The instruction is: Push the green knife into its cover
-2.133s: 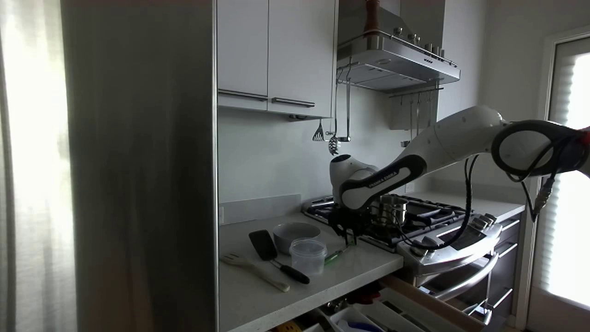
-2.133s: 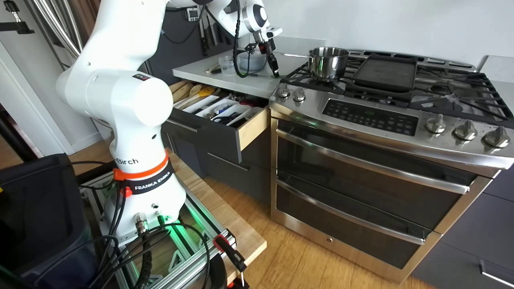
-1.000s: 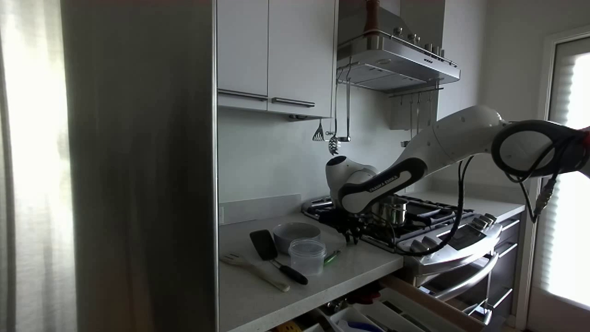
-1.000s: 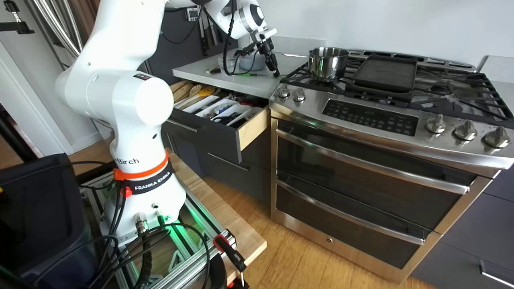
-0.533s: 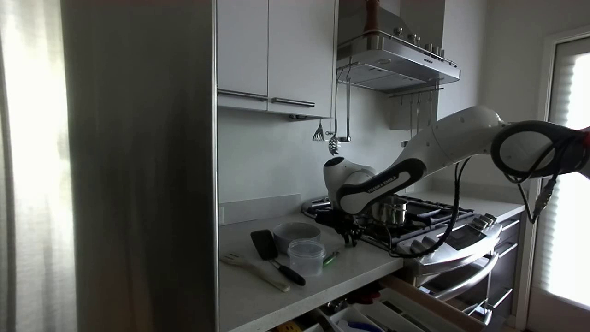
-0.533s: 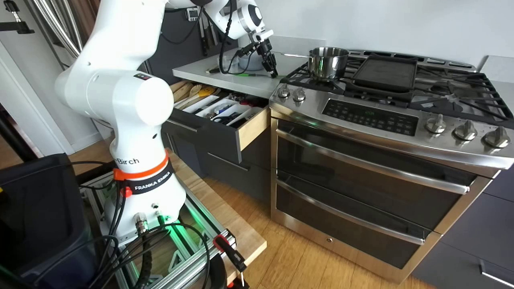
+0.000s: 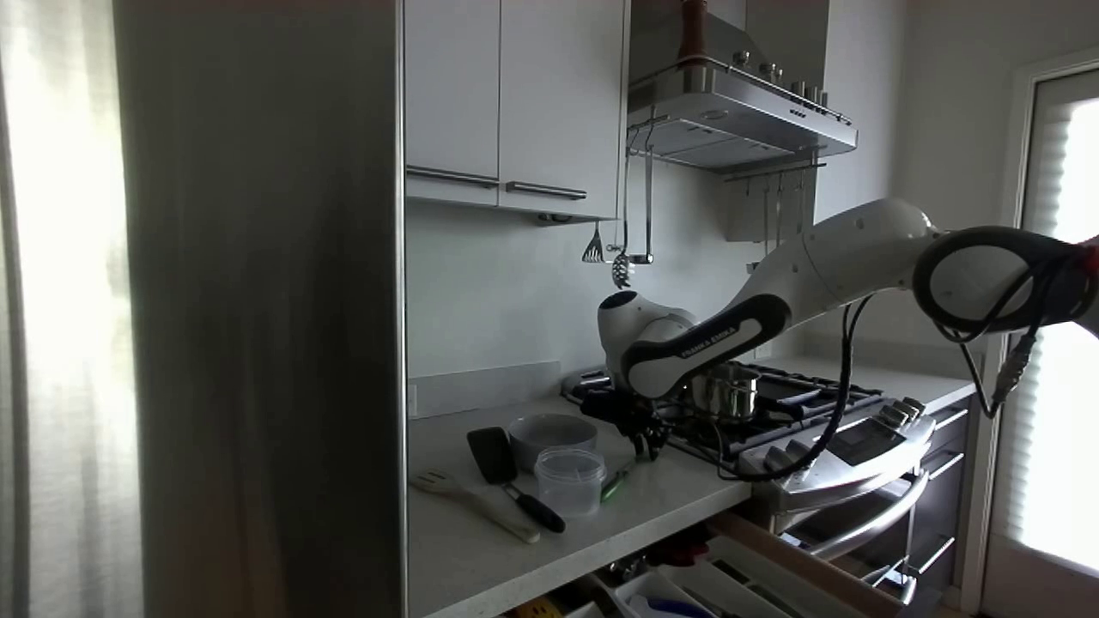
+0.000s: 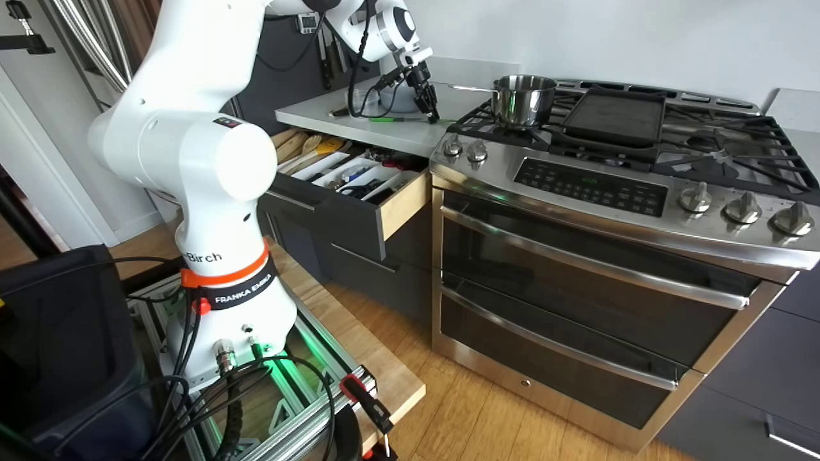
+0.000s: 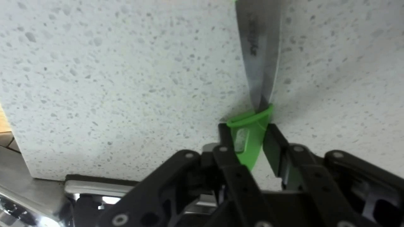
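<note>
The end effector [image 9: 248, 134] pinches the green cover [image 9: 251, 151], and we see the tip of the green knife [image 9: 262, 53] right at the cover's mouth.
In the wrist view, the black fingers [image 9: 274, 142] sit on both sides of the cover, and we can't tell if the tip goes in. The knife is on the speckled tabletop [image 9: 126, 94], with most of its blade bare. In an exterior view, we find the knife's green handle [image 7: 613, 487] just beside a clear tub [image 7: 569, 496]. Close by are a gray bowl [image 7: 525, 448], a black spatula [image 7: 492, 455] and a wooden tool [image 7: 481, 504]. We also see a shiny pot [image 8: 524, 105] on the stove [image 8: 576, 275] and a drawer [image 8: 407, 205] pulled out under the tabletop.
</note>
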### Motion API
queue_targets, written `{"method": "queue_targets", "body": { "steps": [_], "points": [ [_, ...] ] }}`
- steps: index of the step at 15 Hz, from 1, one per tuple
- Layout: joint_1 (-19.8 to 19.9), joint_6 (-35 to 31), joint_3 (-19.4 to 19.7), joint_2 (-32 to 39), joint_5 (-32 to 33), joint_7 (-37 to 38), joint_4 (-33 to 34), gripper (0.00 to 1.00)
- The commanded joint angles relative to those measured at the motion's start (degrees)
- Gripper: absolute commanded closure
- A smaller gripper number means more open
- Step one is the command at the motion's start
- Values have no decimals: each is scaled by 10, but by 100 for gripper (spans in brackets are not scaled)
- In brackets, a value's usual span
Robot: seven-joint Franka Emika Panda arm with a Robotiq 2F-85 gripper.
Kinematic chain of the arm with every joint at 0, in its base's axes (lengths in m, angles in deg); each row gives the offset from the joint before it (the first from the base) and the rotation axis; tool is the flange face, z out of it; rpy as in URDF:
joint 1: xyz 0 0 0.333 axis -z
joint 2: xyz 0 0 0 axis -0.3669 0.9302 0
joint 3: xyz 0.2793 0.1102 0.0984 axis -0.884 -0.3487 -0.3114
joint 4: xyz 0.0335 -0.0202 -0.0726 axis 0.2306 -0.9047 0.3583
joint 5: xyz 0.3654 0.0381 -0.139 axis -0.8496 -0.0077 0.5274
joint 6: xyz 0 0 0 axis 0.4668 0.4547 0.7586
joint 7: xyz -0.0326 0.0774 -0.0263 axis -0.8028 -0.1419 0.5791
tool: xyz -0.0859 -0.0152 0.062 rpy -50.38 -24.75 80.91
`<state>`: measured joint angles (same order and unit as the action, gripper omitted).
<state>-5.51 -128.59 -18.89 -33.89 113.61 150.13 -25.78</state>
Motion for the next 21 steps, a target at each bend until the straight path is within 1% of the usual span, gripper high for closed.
{"method": "queue_targets", "body": {
  "steps": [1,3,5,8,14,18,21],
  "points": [
    [14,-11,-16,12,-11,-17,11,92],
    [20,-16,-20,10,-15,-30,9,92],
    [33,-34,-32,5,-29,-66,2,92],
    [47,-52,-41,4,-52,-114,-2,92],
    [70,-57,-59,-8,-117,-225,-14,92],
    [69,-52,-60,-15,-137,-274,-17,92],
    [60,-45,-59,-18,-140,-283,-18,92]
  ]
}}
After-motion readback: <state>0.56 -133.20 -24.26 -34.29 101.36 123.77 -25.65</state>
